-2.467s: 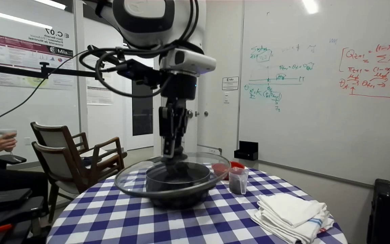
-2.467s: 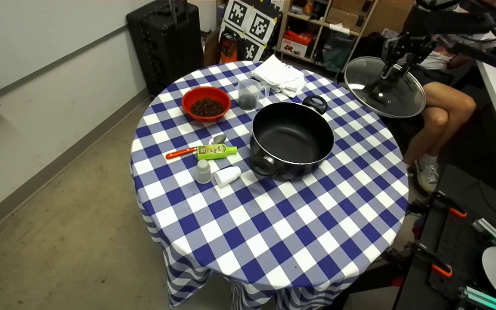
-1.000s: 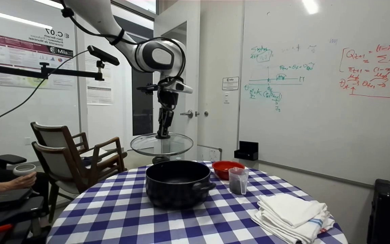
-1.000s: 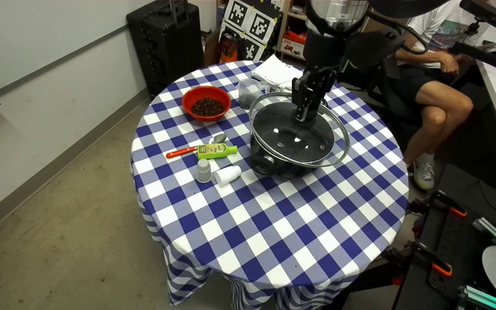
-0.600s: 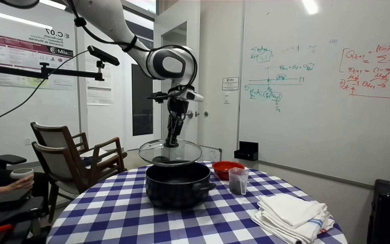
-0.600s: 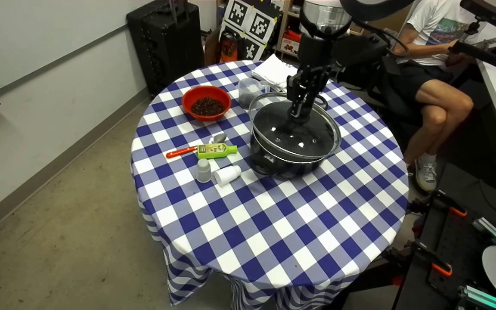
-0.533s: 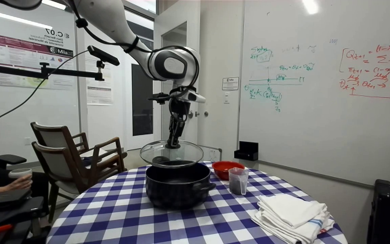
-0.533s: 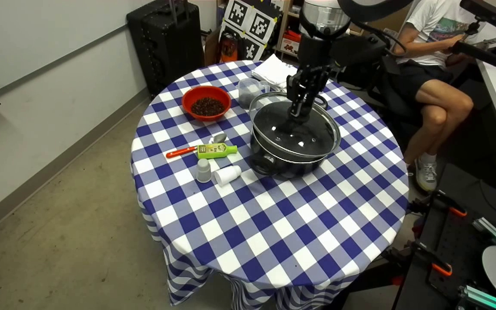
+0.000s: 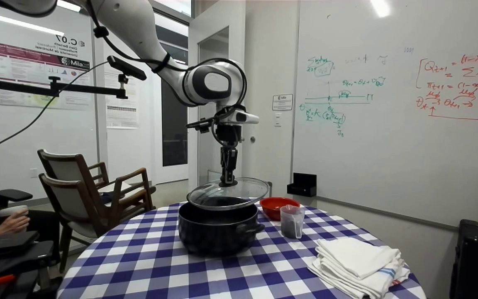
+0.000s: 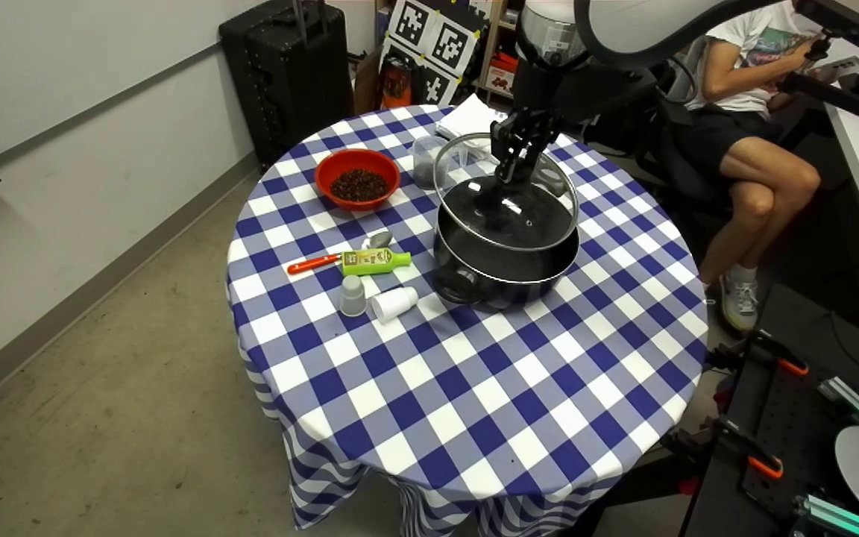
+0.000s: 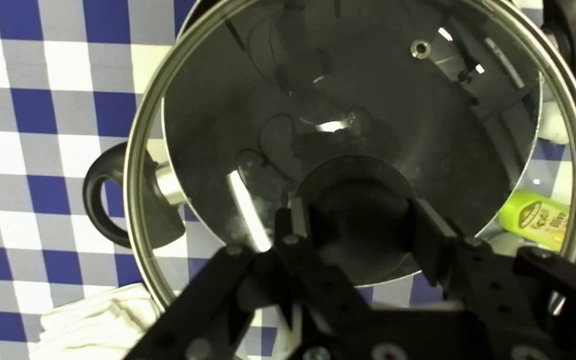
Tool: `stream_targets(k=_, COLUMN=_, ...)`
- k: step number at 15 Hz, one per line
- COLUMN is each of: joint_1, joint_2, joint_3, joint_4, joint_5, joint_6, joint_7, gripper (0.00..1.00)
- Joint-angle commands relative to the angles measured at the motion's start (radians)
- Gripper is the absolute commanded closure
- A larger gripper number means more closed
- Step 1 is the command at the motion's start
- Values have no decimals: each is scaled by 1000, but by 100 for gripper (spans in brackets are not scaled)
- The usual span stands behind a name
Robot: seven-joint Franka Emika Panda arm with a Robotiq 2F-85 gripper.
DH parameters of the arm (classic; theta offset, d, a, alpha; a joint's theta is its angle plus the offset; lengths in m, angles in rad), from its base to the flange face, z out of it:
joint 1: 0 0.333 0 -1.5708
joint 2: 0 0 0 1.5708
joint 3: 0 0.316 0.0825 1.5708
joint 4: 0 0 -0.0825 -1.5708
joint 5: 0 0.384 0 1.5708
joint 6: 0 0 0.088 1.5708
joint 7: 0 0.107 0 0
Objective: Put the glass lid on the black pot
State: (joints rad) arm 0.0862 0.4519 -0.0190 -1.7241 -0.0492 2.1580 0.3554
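Knob: my gripper is clamped on it, and that is my only hold; should it turn or slip in my grip, the lid would swing and drop onto the pot.
Lid: above the pot, carried and not yet seated; whether its lowest point touches the pot's edge I cannot tell.
Tilt: the lid leans, higher on the pot's side nearest the bowl, lower on the opposite side. Lowered like this, I judge, the low side would meet the pot first or dip inside it and jam.
Centre: the lid looks set over toward the pot's bowl side; in the wrist view a sliver of pot shows past the lid on the other side. Letting go from here would probably leave it lopsided and ready to slide.
Handle: sticks out from the pot's side nearest the towels, partly under the lid in the wrist view; if I come down off-centre, the lid might catch on it.
Jug: near the pot, by the bowl; a lid sliding off on that side would fall toward it and could tip it.
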Motion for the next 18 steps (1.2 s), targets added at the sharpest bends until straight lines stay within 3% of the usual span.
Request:
stream_targets(k=1, joint_1=53, joint_2=-30, joint_3=-37, joint_4=-33, joint_5=-92, joint_6=40, joint_7=89, gripper=75)
stream_targets(k=11, joint_1=67, joint_2=-87, joint_3=-24, joint_4=-160, joint_5=-106, joint_6=45, joint_7=101, gripper=75)
stream_targets(k=18, joint_1=60, joint_2=-91, joint_3=-20, joint_4=-171, joint_5=-100, joint_6=47, joint_7=96, gripper=75)
